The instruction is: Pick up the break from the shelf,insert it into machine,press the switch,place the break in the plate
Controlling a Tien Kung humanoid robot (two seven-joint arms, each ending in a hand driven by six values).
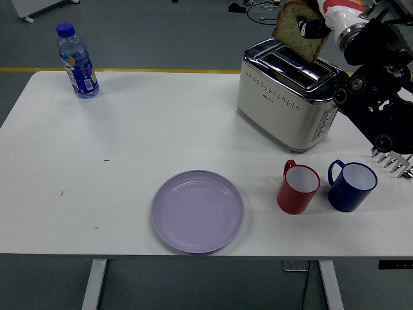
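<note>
A slice of bread (296, 30) hangs just above the slots of the cream and chrome toaster (287, 97) at the table's back right. My right hand (316, 26) is shut on the slice, its black fingers pinching the upper right part. The black right arm (374, 84) comes in from the right edge, past the toaster's lever side. A lilac plate (198, 211) lies bare near the table's front edge. A metal rack (393, 161), partly cut off, stands at the right edge.
A red mug (298, 188) and a blue mug (352, 185) stand in front of the toaster, close under the right arm. A water bottle (77, 61) stands at the back left. Cables lie on the floor behind the table.
</note>
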